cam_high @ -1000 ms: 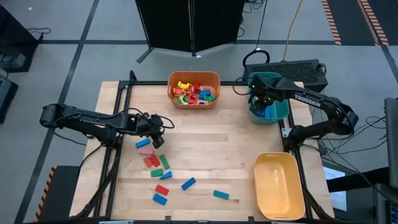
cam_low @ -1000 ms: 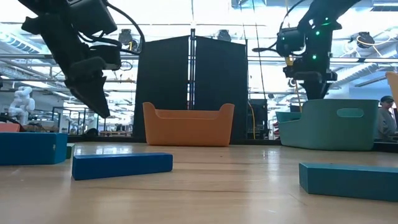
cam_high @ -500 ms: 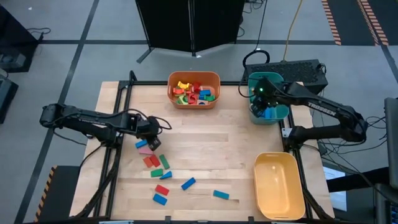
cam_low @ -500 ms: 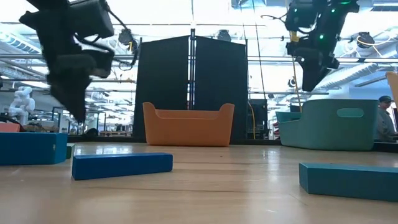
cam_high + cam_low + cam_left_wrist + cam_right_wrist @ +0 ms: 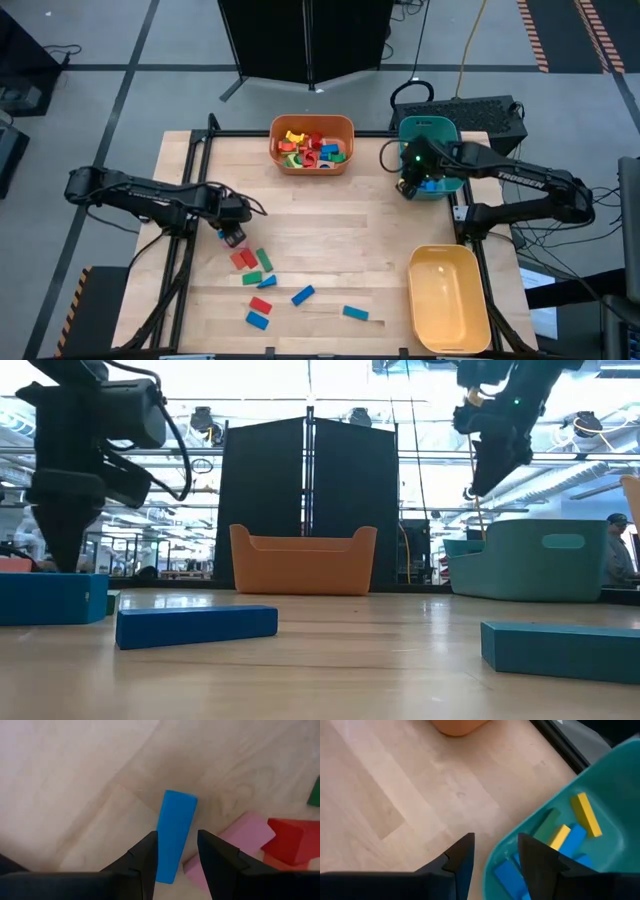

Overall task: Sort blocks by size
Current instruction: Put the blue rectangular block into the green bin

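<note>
Several small blocks lie flat on the table's left near part, among them a red block (image 5: pixel 243 259), a green block (image 5: pixel 264 260) and a blue block (image 5: pixel 302 295). My left gripper (image 5: pixel 232 236) points straight down over this cluster. It is open, its fingers on either side of one end of a blue block (image 5: pixel 176 815) that lies flat beside a pink block (image 5: pixel 240 832). Whether the fingers touch that block, I cannot tell. My right gripper (image 5: pixel 405 185) hangs open and empty, high over the left rim of the teal bin (image 5: pixel 440 130), which holds blue, yellow and green blocks (image 5: pixel 570 837).
An orange bin (image 5: pixel 312 123) with mixed blocks stands at the far middle, and a yellow bin (image 5: pixel 448 298) at the near right. More blocks, such as a teal one (image 5: pixel 355 313) and a red one (image 5: pixel 261 305), lie near the front edge. Bare wood shows in the middle.
My left gripper has moved toward the table's left and near edges and tipped until it points straight down over the blue block. My right gripper has risen out of the teal bin and swung toward the table's left, to the bin's left rim.
</note>
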